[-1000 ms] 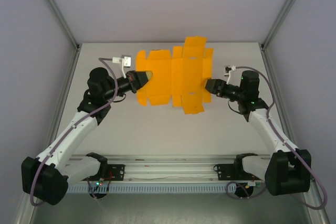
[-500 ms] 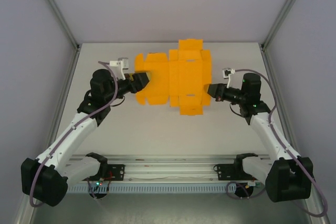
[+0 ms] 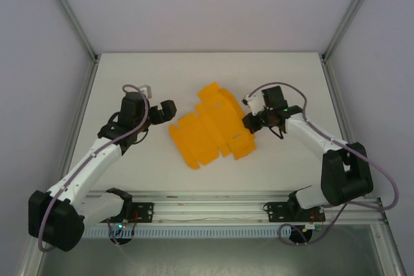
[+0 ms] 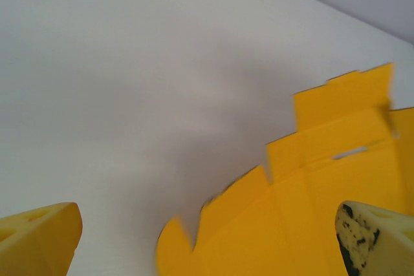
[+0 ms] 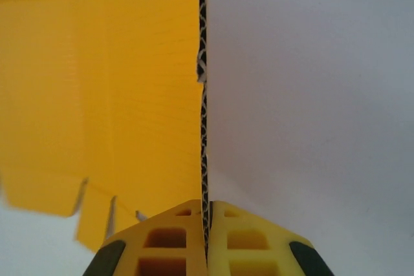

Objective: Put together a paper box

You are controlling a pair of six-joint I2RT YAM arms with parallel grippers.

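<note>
**Item:** paper box (image 3: 208,128). Orange-yellow card, an unfolded cutout sheet with creases, slits and notched flaps. No walls are raised, so it forms no compartment.

**Location:** middle of the tabletop (image 3: 129,75), set aslant, running from near-left to far-right. Whether its whole underside rests flat cannot be told.

**Right gripper** (image 3: 250,123): at the sheet's right edge, jaws clenched on the card. The right wrist view shows the card edge-on, pinched between two yellow fingers (image 5: 171,237).

**Left gripper** (image 3: 166,110): just left of the sheet and apart from it, jaws released and spread wide. In the left wrist view the sheet's notched edge lies beyond and between the two fingers (image 4: 39,237).
</note>
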